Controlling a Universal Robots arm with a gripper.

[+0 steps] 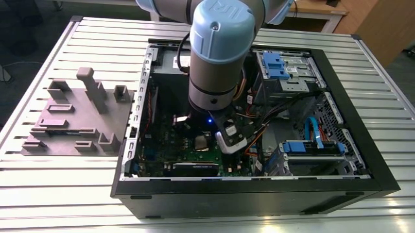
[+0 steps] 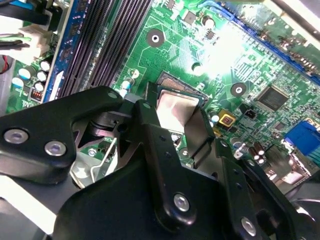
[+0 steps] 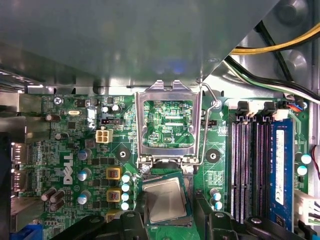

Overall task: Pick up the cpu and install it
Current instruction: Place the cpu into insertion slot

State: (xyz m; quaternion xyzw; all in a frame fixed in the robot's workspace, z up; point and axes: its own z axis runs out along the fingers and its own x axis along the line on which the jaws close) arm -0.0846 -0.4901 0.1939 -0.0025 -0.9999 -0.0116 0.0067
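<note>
The cpu (image 3: pixel 166 199), a small square chip with a silver-grey top, sits at the motherboard socket (image 3: pixel 165 172) just below the raised load plate (image 3: pixel 140 125). My gripper (image 3: pixel 168 222) reaches down into the computer case, its black fingers (image 2: pixel 146 125) flanking two opposite edges of the cpu (image 2: pixel 175 106) and closed against them. The chip looks level with the socket or just above it; I cannot tell whether it is seated. In the exterior view the cpu (image 1: pixel 203 141) shows on the green board beside the gripper (image 1: pixel 220 143).
The open black computer case (image 1: pixel 259 187) lies on a slatted metal table. Memory slots (image 3: pixel 247 165) run beside the socket, and cables (image 3: pixel 280 47) cross nearby. Blue drive bays (image 1: pixel 275 65) sit at the case's far side. A grey fixture (image 1: pixel 77 116) stands at the exterior view's left.
</note>
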